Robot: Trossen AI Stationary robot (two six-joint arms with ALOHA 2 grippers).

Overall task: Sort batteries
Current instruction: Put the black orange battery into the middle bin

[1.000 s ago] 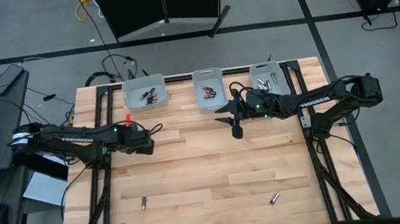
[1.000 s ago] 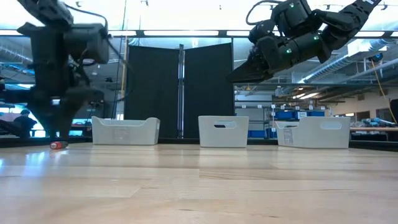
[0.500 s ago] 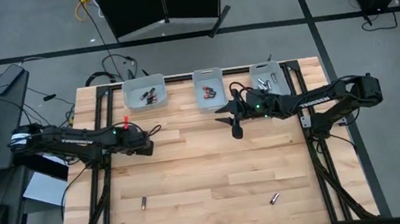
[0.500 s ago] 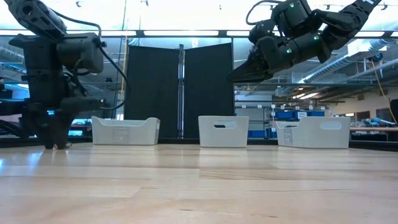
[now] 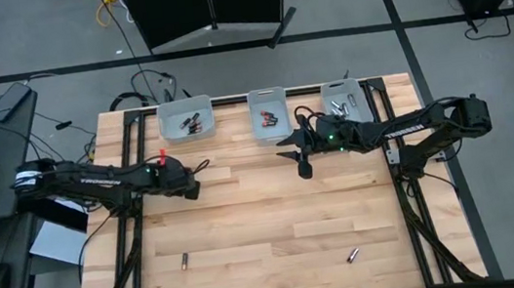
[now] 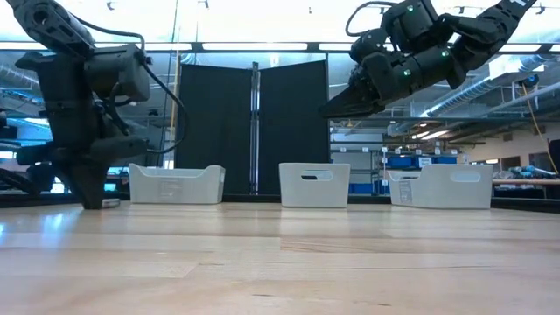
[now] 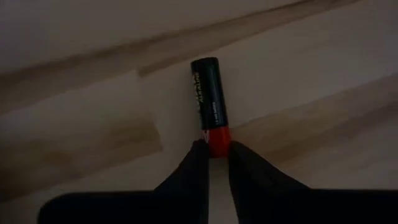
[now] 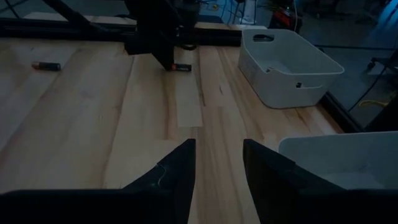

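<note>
On the wooden surface (image 5: 274,201), left side, lies a black battery with red end (image 7: 210,102), flat on the boards. Small, rigid, smooth cylinder; likely light and prone to rolling or squirting out of a pinch at its tip. Safer hold would be across the mid-body. Left tool (image 7: 213,155) is down at the surface, fingers nearly together, nipping the red end. Right tool (image 8: 217,163) hangs above, near the middle bin (image 5: 269,113), fingers apart, empty. Two more batteries (image 5: 185,261) lie nearer the front edge.
</note>
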